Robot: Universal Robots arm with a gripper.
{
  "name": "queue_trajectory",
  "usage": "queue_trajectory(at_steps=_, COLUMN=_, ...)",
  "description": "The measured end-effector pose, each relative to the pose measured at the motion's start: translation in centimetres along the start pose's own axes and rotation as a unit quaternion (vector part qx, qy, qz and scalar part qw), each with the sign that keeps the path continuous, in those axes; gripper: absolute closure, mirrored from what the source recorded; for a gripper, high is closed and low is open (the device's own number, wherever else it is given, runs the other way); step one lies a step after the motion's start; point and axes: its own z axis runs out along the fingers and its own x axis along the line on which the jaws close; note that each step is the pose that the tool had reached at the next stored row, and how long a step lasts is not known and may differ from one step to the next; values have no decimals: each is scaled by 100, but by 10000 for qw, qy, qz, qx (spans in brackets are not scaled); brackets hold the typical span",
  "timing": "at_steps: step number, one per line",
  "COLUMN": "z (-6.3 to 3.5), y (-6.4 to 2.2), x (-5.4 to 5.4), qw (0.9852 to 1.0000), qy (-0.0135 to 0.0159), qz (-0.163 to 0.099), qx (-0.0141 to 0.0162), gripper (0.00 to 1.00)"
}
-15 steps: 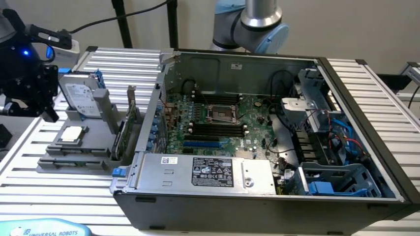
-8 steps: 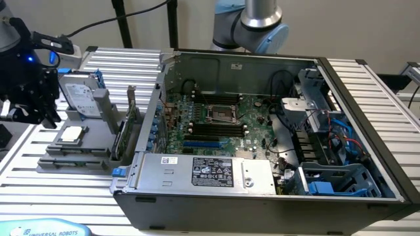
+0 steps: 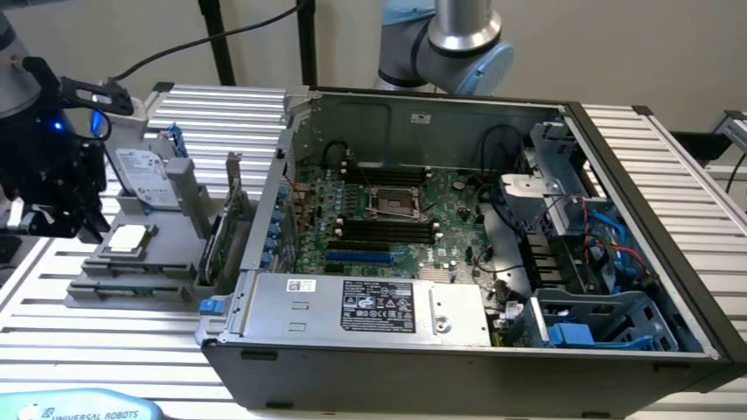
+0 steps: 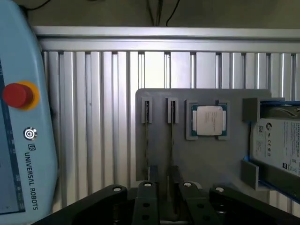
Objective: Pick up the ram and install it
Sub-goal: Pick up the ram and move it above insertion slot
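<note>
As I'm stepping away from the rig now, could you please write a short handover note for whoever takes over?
Gripper: fingers apart, holding nothing, poised over the grey holder.
Ram: on edge in the holder's slot, beside the processor.
Done: nothing picked up yet.
Left: lifting the ram and seating it in the motherboard's black memory slots, which look empty.

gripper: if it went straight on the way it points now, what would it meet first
Probably the gray parts holder beneath the gripper, by the slots where the ram seems to stand on edge; depth is unclear, so a stick's edge could come first.
</note>
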Motion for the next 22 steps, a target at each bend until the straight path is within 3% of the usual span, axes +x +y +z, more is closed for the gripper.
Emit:
queue_trajectory(at_steps=6, z=105, y=-5, x=90, qw=10000, qy=-2, qz=-72, qx=-2, gripper=75)
queue_trajectory(at_steps=22, z=393, y=-62, x=128, qw=10000, qy=-2, qz=-67, qx=-3, gripper=75)
